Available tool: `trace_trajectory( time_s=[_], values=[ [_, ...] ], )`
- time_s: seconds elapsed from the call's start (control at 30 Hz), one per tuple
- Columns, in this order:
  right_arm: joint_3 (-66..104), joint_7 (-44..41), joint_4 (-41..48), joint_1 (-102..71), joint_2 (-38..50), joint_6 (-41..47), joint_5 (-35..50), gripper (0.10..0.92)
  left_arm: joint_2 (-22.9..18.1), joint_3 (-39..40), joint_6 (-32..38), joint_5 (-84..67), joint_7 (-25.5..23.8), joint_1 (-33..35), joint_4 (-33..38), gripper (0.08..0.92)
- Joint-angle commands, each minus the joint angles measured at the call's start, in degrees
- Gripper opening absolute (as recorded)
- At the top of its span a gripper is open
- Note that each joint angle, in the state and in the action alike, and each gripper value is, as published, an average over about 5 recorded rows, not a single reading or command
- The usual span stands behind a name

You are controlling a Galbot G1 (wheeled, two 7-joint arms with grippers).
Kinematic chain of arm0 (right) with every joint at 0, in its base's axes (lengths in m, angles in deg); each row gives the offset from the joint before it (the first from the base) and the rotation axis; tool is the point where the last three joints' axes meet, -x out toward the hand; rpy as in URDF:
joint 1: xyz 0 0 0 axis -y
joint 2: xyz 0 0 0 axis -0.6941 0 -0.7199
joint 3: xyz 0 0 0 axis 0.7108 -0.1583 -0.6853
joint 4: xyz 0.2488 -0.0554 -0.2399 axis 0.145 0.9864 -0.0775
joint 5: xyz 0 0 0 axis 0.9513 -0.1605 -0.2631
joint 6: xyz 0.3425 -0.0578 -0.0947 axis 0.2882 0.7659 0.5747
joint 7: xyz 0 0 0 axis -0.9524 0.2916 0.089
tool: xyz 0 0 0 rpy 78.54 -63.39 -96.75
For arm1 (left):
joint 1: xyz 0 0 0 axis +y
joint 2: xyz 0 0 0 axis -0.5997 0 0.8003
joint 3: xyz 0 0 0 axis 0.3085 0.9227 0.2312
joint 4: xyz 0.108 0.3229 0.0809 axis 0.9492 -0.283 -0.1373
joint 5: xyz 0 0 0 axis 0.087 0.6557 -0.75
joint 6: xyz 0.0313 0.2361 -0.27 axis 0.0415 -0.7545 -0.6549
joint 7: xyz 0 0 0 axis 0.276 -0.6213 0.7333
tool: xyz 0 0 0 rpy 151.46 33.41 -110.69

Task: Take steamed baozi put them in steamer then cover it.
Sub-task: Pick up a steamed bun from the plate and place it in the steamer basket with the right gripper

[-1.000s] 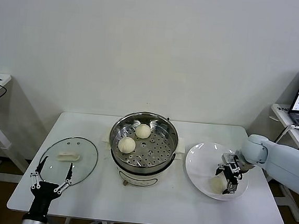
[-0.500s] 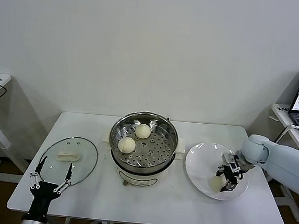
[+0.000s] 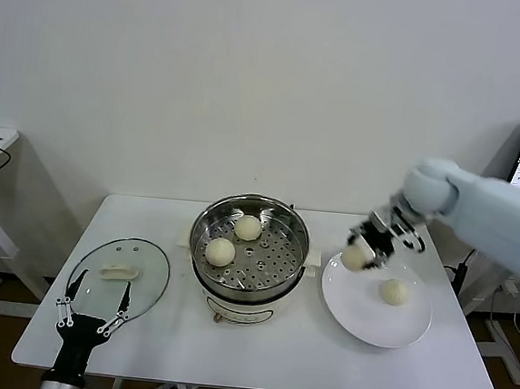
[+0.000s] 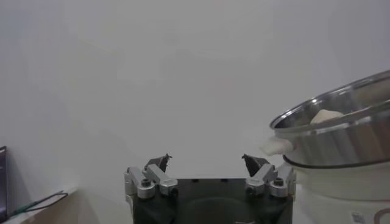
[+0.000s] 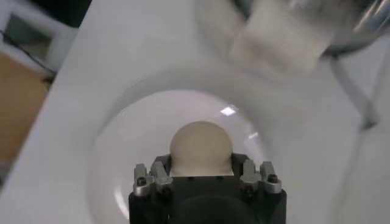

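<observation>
So the right gripper point(image 3: 361, 255) just closed its jaws on one of the steamed baozi point(image 3: 356, 257) and picked it up off the white plate point(image 3: 359, 317) — a second ago it was down low on the near side of the plate with the jaws spread around that bun. Now it's up in the air over the plate's left edge, between plate and steamer point(image 3: 250, 248), and in the right wrist view the bun point(image 5: 201, 148) sits snug between the jaws.

One more bun point(image 3: 394, 292) is left lying on the plate, and two are already on the perforated tray inside the steamer — one toward the back point(image 3: 249, 227), one at the left point(image 3: 219, 251). There's plenty of free tray on the right side, so I'd guess that's where this one goes.

Left gripper point(image 3: 92, 308) hasn't budged: jaws wide open, holding nothing, parked at the near edge of the cover point(image 3: 118, 279), which lies flat on the counter point(image 3: 255, 353) left of the steamer.

Roughly halfway, I reckon: this bun to drop in, one more to fetch, then the cover.
</observation>
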Motion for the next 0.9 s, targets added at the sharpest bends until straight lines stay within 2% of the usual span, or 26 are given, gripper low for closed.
trace_trajectory(
  time_s=[0.03, 0.33, 0.7, 0.9],
  values=[
    [0.6, -1.9, -2.7, 10.2, -14.0, -14.0, -4.8, 0.660, 0.1, 0.0, 0.3, 0.1, -0.1, 0.4, 0.2, 0.823],
    [-1.0, 0.6, -5.3, 5.0, -22.3, -21.4, -12.6, 0.679, 0.6, -0.1, 1.0, -0.1, -0.1, 0.5, 0.2, 0.823],
    [-1.1, 1.8, -6.3, -3.6, -24.8, -27.2, -22.5, 0.690, 0.5, 0.0, 1.2, -0.2, -0.2, 0.2, -0.2, 0.823],
    [-0.9, 1.5, -5.3, -6.2, -25.4, -27.7, -24.5, 0.702, 0.4, -0.3, 1.4, -0.3, -0.2, 0.2, -0.2, 0.823]
  ],
)
